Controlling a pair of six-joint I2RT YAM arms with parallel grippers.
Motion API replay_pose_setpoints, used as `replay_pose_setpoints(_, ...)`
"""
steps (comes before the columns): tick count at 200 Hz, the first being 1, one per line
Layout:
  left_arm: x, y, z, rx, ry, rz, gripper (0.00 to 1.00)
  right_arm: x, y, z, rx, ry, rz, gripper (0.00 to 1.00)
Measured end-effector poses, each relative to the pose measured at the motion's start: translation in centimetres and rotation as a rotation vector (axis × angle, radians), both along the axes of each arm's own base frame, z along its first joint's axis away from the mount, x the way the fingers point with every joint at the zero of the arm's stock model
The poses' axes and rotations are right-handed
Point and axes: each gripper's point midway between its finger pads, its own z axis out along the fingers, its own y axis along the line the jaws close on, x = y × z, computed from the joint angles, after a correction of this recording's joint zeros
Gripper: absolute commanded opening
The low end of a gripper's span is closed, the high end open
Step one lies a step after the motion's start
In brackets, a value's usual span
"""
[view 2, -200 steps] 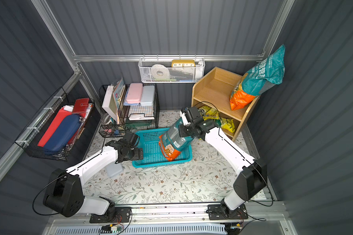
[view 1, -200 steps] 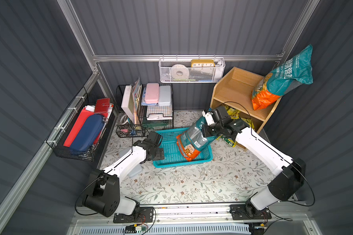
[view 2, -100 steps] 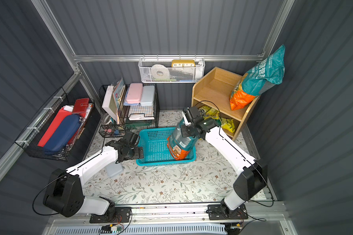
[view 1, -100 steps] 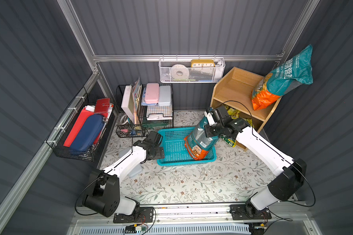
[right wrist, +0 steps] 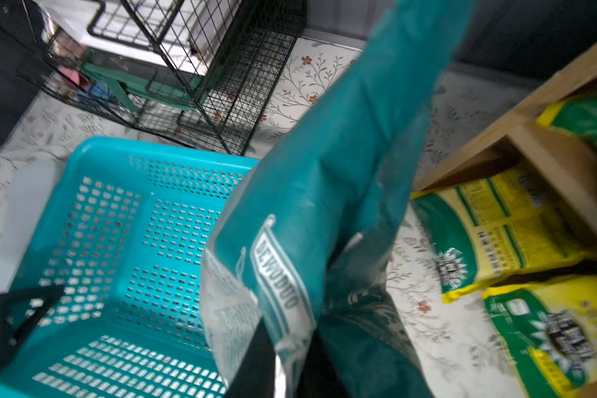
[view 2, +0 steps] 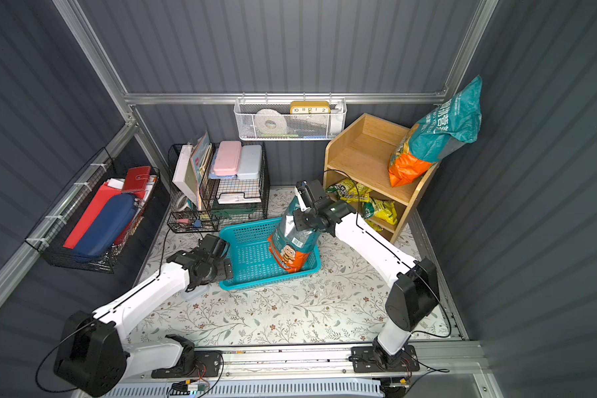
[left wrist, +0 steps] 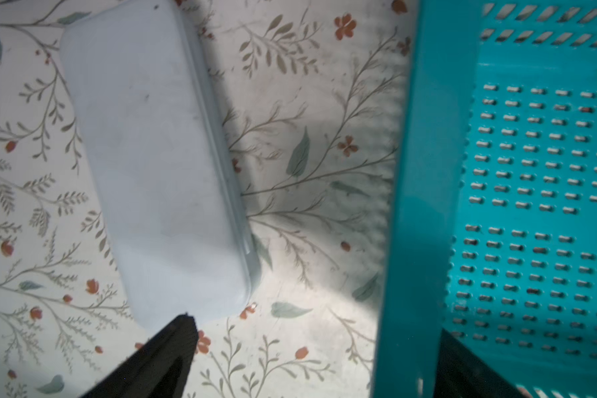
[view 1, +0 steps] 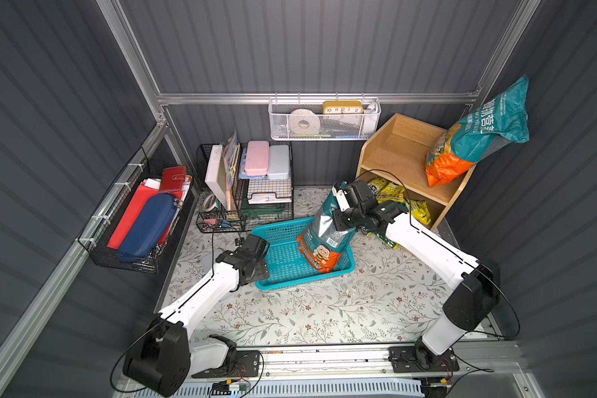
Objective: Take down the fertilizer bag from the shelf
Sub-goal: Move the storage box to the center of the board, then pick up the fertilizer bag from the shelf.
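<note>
A teal and orange fertilizer bag (view 1: 324, 237) (view 2: 292, 241) (right wrist: 324, 189) stands tilted in the right end of a teal plastic basket (view 1: 304, 282) (view 2: 266, 282) (right wrist: 100, 148). My right gripper (view 1: 340, 220) (view 2: 299, 220) (right wrist: 285, 368) is at the bag's top edge. Its jaws are parted, with the bag's seam loose between them. The wooden shelf (view 1: 393, 151) (view 2: 359, 151) stands at the back right. My left gripper (view 1: 260, 269) (view 2: 226, 268) (left wrist: 314, 324) is open and straddles the basket's left wall (left wrist: 414, 206).
A second, larger teal and orange bag (view 1: 476, 134) leans on the shelf's top tier against the wall. Yellow-green packets (view 1: 390, 191) (right wrist: 497, 220) fill the lower tiers. A pale case (left wrist: 152, 155) lies beside the basket. A black wire rack (view 1: 245, 193) stands behind, a white mesh basket (view 1: 324, 120) hangs above.
My right arm shifted only slightly, leaving the bag tilted in the basket's right end. Its jaws have come apart. The left arm moved a little.
</note>
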Motion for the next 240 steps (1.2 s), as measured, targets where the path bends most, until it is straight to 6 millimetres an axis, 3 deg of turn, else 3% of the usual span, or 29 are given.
replay_pose_setpoints(20, -1.0, 0.5, 0.3, -0.006, -0.005, 0.02, 0.99, 0.1, 0.5, 0.8, 0.019, -0.013, 0.017, 0.55)
replay_pose_setpoints(53, -0.1, 0.2, 1.3, -0.012, -0.01, 0.02, 0.99, 0.2, 0.8, 3.6, 0.065, -0.059, 0.028, 0.66)
replay_pose_setpoints(74, 2.0, -0.9, 3.2, -0.033, -0.038, 0.005, 0.99, 0.1, 0.2, 7.6, 0.089, -0.13, 0.019, 0.78)
replay_pose_setpoints(94, 4.5, -2.1, 6.2, -0.054, -0.103, -0.028, 0.99, -0.1, -1.6, 13.8, 0.094, -0.255, -0.032, 0.86)
replay_pose_setpoints(108, 6.0, -2.8, 8.9, -0.065, -0.163, -0.059, 0.99, -0.2, -4.1, 18.8, 0.092, -0.351, -0.103, 0.87)
replay_pose_setpoints(121, 7.2, -3.6, 11.5, -0.089, -0.224, -0.1, 0.99, -0.5, -7.7, 23.2, 0.074, -0.442, -0.202, 0.88)
replay_pose_setpoints(130, 7.7, -4.3, 13.0, -0.114, -0.261, -0.137, 0.99, -0.7, -11.1, 26.0, 0.049, -0.507, -0.299, 0.88)
replay_pose_setpoints(145, 8.0, -5.7, 14.5, -0.172, -0.305, -0.206, 0.99, -1.4, -17.1, 28.8, 0.001, -0.568, -0.459, 0.89)
replay_pose_setpoints(168, 7.4, -7.9, 15.5, -0.287, -0.33, -0.294, 0.99, -3.4, -25.4, 30.0, -0.08, -0.588, -0.688, 0.89)
replay_pose_setpoints(185, 6.7, -9.4, 15.0, -0.368, -0.321, -0.34, 0.99, -5.0, -29.4, 30.2, -0.107, -0.589, -0.8, 0.92)
replay_pose_setpoints(211, 5.4, -11.4, 13.1, -0.441, -0.262, -0.386, 0.99, -6.9, -32.9, 30.9, -0.108, -0.61, -0.908, 0.94)
replay_pose_setpoints(240, 4.3, -13.1, 12.5, -0.475, -0.229, -0.43, 0.99, -7.7, -35.1, 32.0, -0.098, -0.644, -0.981, 0.97)
